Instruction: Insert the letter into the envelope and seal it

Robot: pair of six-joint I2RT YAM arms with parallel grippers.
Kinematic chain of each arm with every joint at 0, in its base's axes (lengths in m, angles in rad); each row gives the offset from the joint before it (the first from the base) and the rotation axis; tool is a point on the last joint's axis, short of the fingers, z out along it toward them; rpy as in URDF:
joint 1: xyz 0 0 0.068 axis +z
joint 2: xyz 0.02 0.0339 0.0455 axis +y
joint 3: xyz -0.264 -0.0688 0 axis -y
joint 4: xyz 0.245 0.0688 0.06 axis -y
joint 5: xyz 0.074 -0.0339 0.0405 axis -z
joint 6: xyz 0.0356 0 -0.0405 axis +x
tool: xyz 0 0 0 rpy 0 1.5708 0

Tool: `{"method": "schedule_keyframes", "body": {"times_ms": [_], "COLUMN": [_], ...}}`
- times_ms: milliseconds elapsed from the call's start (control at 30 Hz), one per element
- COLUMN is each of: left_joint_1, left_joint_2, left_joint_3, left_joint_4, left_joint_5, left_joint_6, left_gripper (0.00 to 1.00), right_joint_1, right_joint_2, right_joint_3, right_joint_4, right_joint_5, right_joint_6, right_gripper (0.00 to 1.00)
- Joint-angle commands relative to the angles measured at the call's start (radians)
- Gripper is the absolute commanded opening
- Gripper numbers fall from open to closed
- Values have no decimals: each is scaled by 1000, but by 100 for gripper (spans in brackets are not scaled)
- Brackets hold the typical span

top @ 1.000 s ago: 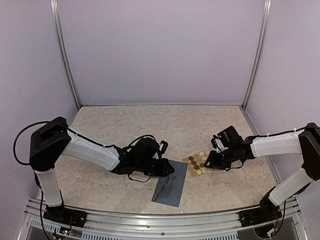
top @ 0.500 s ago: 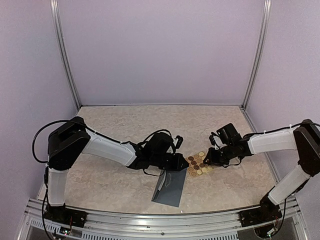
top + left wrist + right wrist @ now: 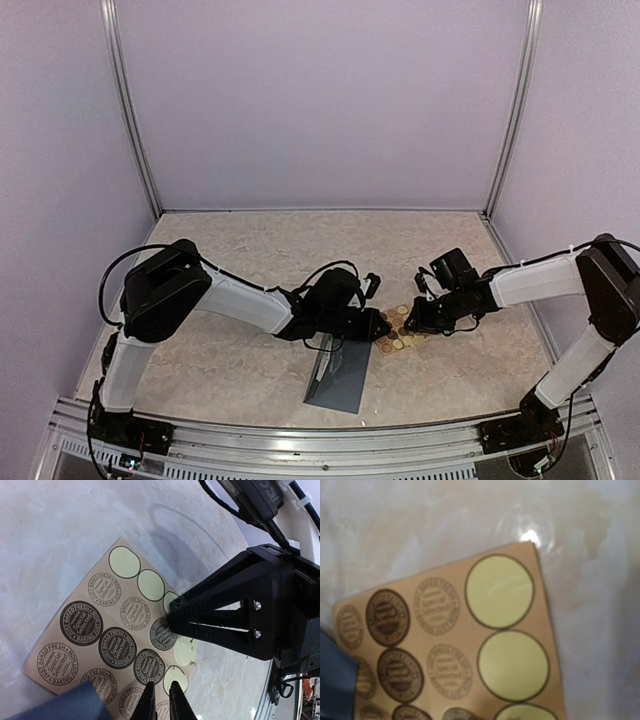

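Observation:
The slate-blue envelope (image 3: pixel 343 378) lies near the table's front edge, its flap (image 3: pixel 319 374) tilted up along the left side. One corner shows in the left wrist view (image 3: pixel 65 705) and in the right wrist view (image 3: pixel 334 680). No letter shows in any view. My left gripper (image 3: pixel 162 690) hovers low over the near edge of the brown sticker sheet (image 3: pixel 100 630), its jaws only a slit apart with nothing between them. My right gripper (image 3: pixel 172 614) has its tips nearly together, pressed on the sheet's far side. Its fingers do not show in its own view.
The sticker sheet (image 3: pixel 395 328) lies just right of the envelope, with several printed round stickers and several bare pale-green circles (image 3: pixel 500 590). The two grippers (image 3: pixel 378 322) (image 3: pixel 414 320) face each other closely over it. Metal frame posts (image 3: pixel 135 120) stand at the back corners.
My left gripper has moved right, from the envelope's flap to the sticker sheet. My right gripper has shifted slightly left onto the sheet. The envelope stays in place.

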Motion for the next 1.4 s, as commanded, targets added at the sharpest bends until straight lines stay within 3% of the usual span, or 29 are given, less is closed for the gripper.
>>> {"method": "schedule_keyframes", "body": {"times_ms": [0, 1033, 1367], "left_joint_1": [0, 15, 20], "left_joint_2": [56, 95, 95], "left_joint_3": [53, 34, 42], "left_joint_4": [23, -26, -77], "left_joint_5": [12, -17, -50], "left_joint_6": [43, 33, 4], "left_gripper": [9, 8, 8], "right_joint_1": [-12, -13, -12], "right_joint_2": [26, 73, -14], "right_joint_3": [21, 25, 13], "right_joint_4": [25, 29, 93], "right_joint_5": [-17, -40, -173], "right_joint_6": [-8, -8, 0], "right_gripper": [16, 0, 0]}}
